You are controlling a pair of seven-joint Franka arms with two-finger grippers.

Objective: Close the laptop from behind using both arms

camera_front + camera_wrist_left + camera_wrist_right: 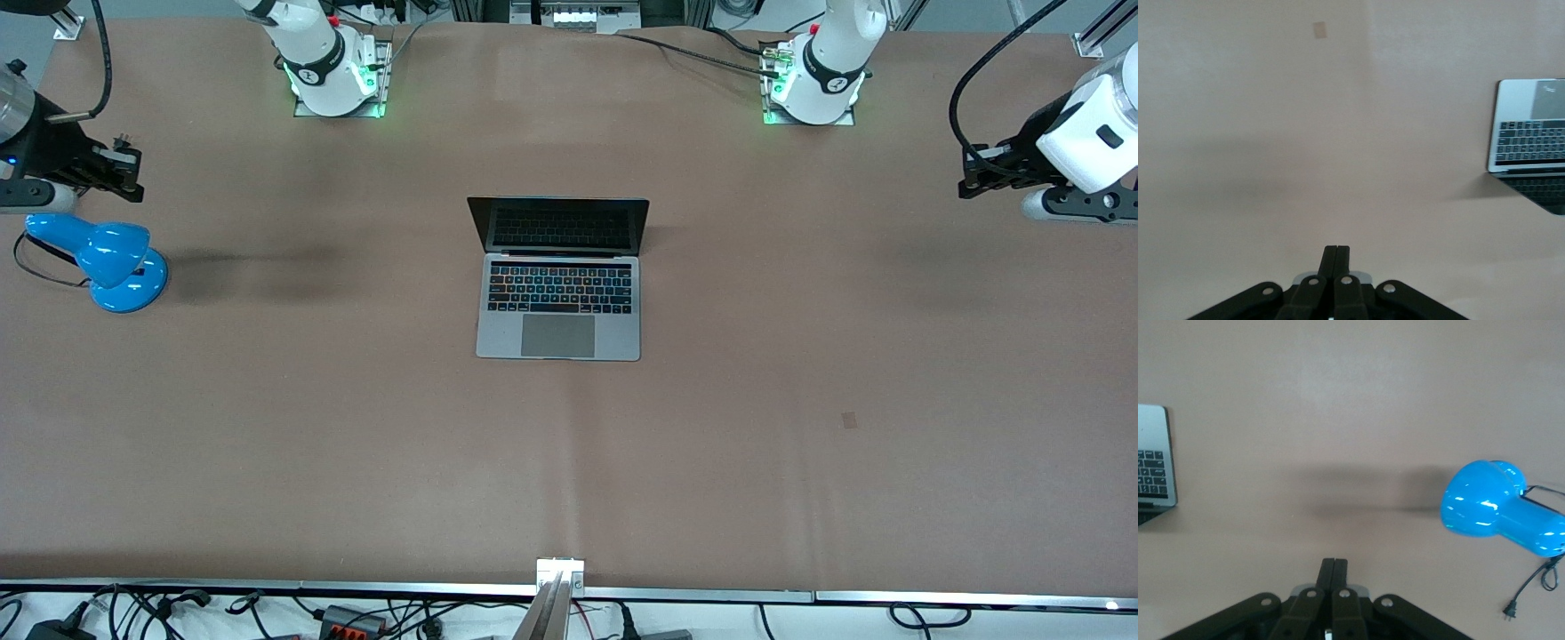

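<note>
The silver-grey laptop (558, 307) stands open in the middle of the table, its dark screen upright and facing the front camera. Part of it shows in the left wrist view (1528, 130) and in the right wrist view (1155, 463). My left gripper (971, 173) hangs shut and empty above the left arm's end of the table, well away from the laptop; it shows in its wrist view (1337, 251). My right gripper (132, 173) hangs shut and empty above the right arm's end, over the table beside the lamp; it shows in its wrist view (1334, 563).
A blue desk lamp (102, 265) with a black cord sits at the right arm's end of the table, seen also in the right wrist view (1498, 507). A small tan patch (850, 420) lies on the brown table cover (356, 444).
</note>
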